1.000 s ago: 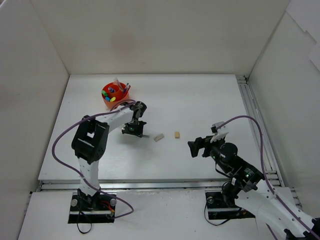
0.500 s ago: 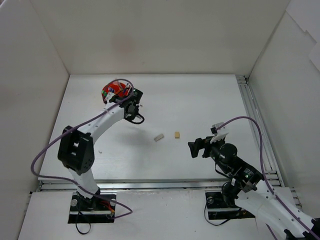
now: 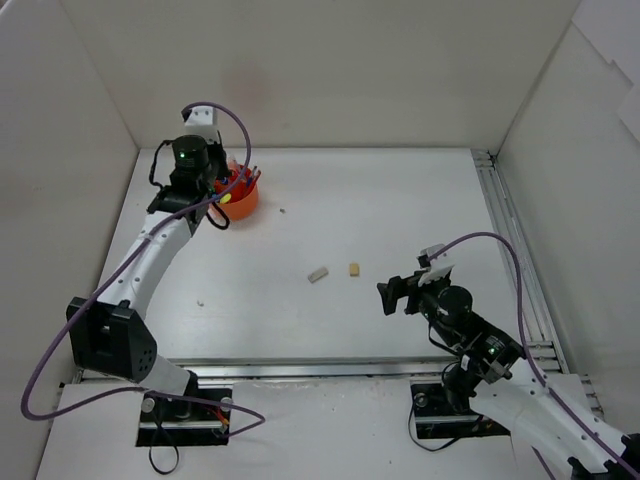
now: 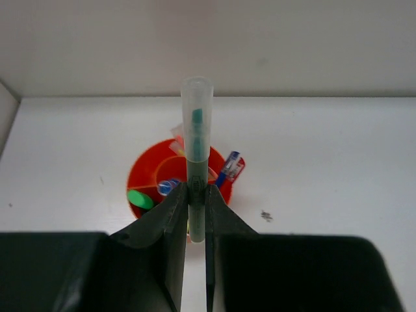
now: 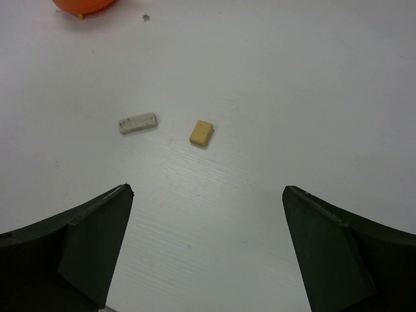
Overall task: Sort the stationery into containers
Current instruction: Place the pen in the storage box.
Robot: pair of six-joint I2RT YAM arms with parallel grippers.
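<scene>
Swung back over the organizer (image 4: 138,177), left fingers (image 4: 174,214) pinch a pen (image 4: 196,130) upright for dropping in; right fingers (image 5: 91,227) gape above two erasers (image 5: 201,132).

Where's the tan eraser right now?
The tan eraser lies centrally in the top view, just right of the grey eraser, not touching it, ahead of the open right gripper.

Wht table (image 3: 400,210), orange organizer (image 3: 245,204), grey eraser (image 3: 318,274), beige eraser (image 3: 354,269)
</scene>
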